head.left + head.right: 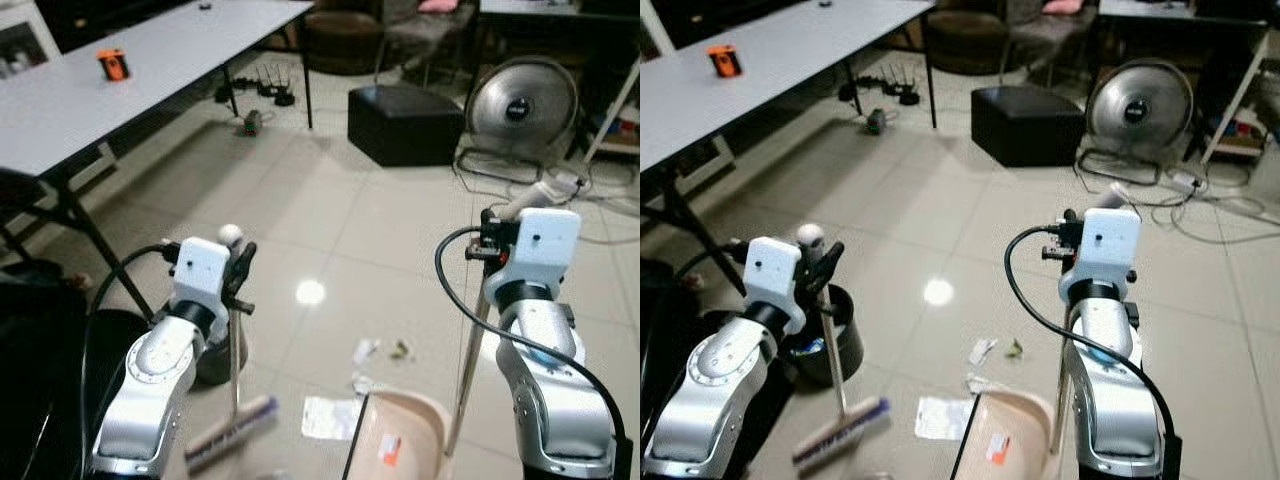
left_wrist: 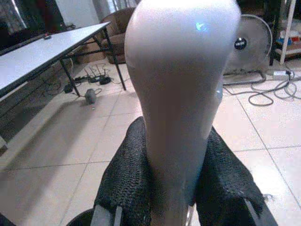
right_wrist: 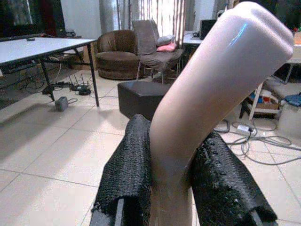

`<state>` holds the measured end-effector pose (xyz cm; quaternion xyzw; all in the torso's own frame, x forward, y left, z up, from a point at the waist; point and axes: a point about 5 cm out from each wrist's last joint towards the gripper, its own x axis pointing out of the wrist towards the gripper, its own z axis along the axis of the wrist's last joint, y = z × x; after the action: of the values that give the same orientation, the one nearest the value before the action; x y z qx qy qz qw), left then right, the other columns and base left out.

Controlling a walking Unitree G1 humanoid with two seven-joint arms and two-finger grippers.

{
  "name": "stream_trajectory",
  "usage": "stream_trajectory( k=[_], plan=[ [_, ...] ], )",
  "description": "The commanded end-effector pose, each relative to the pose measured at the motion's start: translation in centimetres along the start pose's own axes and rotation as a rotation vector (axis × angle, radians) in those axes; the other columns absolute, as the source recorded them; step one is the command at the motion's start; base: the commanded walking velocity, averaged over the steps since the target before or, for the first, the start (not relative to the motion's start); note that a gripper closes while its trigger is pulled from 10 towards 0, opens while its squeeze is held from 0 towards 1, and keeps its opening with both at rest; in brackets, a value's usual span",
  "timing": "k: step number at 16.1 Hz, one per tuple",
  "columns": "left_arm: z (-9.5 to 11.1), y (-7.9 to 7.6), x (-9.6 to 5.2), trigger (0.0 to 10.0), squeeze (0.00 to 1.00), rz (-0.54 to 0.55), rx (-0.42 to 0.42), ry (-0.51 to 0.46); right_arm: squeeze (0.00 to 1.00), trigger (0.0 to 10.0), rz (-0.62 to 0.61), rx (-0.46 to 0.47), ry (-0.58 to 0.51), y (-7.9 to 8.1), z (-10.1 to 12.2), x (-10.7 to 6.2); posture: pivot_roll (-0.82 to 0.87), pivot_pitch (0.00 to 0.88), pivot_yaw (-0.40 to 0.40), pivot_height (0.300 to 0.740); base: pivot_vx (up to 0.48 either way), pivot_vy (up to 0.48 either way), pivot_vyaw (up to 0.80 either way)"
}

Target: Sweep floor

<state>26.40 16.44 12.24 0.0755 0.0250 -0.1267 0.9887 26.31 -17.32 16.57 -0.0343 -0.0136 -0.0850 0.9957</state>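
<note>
My left gripper [image 1: 240, 264] is shut on the pale handle of a broom [image 1: 235, 350]. The broom's head [image 1: 232, 432] rests on the tiled floor near my feet. In the left wrist view the black fingers [image 2: 127, 174] clamp the handle's rounded top [image 2: 178, 70]. My right gripper [image 1: 492, 240] is shut on the bent beige handle [image 3: 211, 84] of a dustpan. The dustpan's pan [image 1: 395, 440] sits on the floor to the right of the broom head. Paper scraps [image 1: 365, 350] and a flat wrapper [image 1: 328, 417] lie just ahead of the pan.
A black round bin [image 1: 835, 345] stands beside my left arm. A long grey table [image 1: 150, 70] runs along the left. Ahead are a black ottoman [image 1: 405, 122], a floor fan [image 1: 522, 105] with cables, and a brown armchair [image 3: 117, 54].
</note>
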Motion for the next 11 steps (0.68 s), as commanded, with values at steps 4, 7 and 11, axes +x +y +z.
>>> stream_trajectory(
  k=[4,7,11],
  plan=[
    [1.4,-0.3,0.9,10.0,0.00,0.014,-0.006,-0.071,0.00,10.0,-0.046,-0.041,-0.047,-1.1,1.2,0.3,0.01,0.000,0.040,0.740,0.000,0.000,0.00],
    [2.0,-0.1,1.4,10.0,0.00,0.035,-0.001,-0.117,0.00,10.0,-0.028,-0.015,-0.060,-0.9,1.5,0.8,0.01,0.000,0.039,0.740,0.000,0.000,-0.14],
    [2.5,0.4,1.6,10.0,0.00,0.076,-0.004,-0.142,0.00,10.0,0.021,-0.040,-0.077,-0.4,1.7,1.0,0.01,0.000,0.034,0.740,0.300,0.000,-0.11]
  ],
)
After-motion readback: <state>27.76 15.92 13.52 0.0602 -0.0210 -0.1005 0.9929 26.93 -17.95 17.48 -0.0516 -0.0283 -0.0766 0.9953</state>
